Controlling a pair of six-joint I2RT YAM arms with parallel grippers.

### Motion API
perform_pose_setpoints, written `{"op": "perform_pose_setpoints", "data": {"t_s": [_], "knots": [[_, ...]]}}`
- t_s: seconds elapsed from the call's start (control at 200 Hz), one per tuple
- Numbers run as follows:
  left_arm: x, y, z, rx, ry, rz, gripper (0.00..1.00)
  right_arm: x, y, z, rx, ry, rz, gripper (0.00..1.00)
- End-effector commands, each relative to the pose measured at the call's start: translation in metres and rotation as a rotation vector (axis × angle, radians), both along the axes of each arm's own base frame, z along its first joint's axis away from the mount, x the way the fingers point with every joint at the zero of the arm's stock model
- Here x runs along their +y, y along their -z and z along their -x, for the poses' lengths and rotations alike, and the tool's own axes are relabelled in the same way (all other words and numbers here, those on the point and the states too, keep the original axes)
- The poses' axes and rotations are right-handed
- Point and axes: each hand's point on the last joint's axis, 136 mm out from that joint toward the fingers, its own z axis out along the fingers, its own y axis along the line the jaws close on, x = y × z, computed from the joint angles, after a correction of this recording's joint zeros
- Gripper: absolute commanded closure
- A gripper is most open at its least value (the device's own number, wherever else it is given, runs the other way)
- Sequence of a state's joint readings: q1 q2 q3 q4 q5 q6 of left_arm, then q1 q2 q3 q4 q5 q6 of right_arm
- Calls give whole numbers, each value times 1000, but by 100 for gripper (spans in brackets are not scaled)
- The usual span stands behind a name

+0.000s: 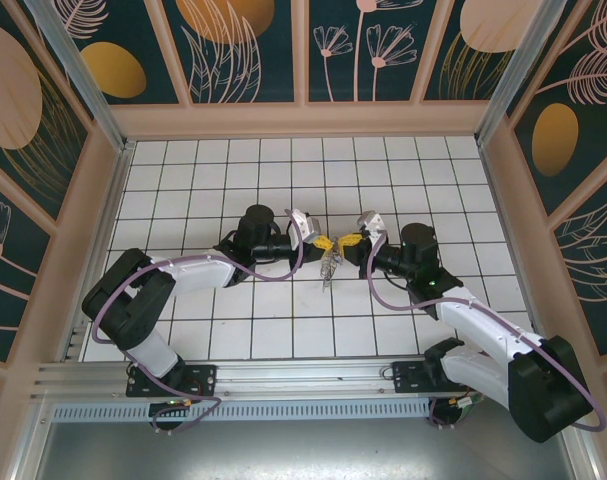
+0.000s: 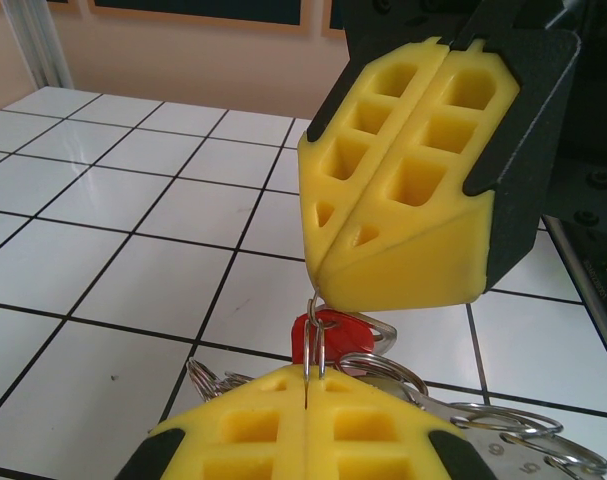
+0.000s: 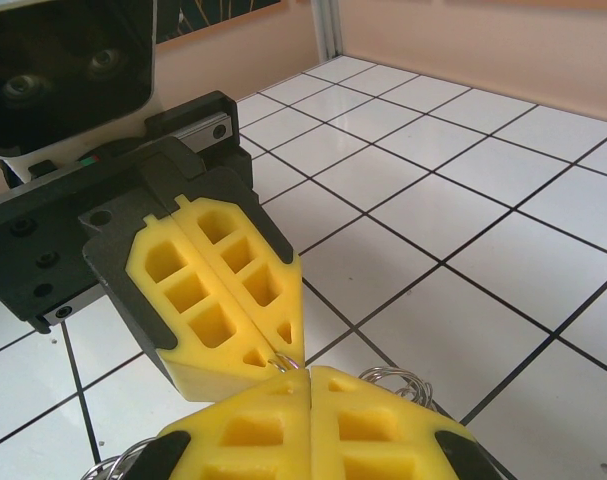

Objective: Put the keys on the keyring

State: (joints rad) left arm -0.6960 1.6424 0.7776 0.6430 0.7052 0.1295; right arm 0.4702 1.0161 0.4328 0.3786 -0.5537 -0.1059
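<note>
Over the white tiled table [image 1: 233,330], the left gripper [image 1: 326,243] and right gripper [image 1: 351,241] meet, both closed tight on the keyring [image 1: 330,266] hanging between them. Its wire looks thin, stiff and slippery. The tiny red key [image 2: 348,328] seems light; pinch its head.

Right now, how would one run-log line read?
left pincer: shut on keyring | right pincer: shut on keyring | pincers: tip to tip | red key: at the ring between them | silvery pieces: dangling below
</note>
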Motion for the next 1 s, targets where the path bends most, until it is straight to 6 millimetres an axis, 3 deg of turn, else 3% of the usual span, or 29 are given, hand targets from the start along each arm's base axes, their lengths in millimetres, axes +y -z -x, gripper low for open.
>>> {"op": "perform_pose_setpoints", "data": {"t_s": [0.0, 0.385, 0.701, 0.991], "knots": [[2, -16, 1, -36, 2, 27, 100, 0, -29, -5, -94, -1, -36, 100], [4, -23, 4, -112, 18, 52, 100, -9, 1, -14, 49, 79, -30, 100], [4, -24, 4, -137, 19, 55, 100, -7, 8, -17, 192, 68, -87, 100], [2, -24, 3, -135, 20, 63, 100, -7, 1, -18, 178, 66, -102, 100]]}}
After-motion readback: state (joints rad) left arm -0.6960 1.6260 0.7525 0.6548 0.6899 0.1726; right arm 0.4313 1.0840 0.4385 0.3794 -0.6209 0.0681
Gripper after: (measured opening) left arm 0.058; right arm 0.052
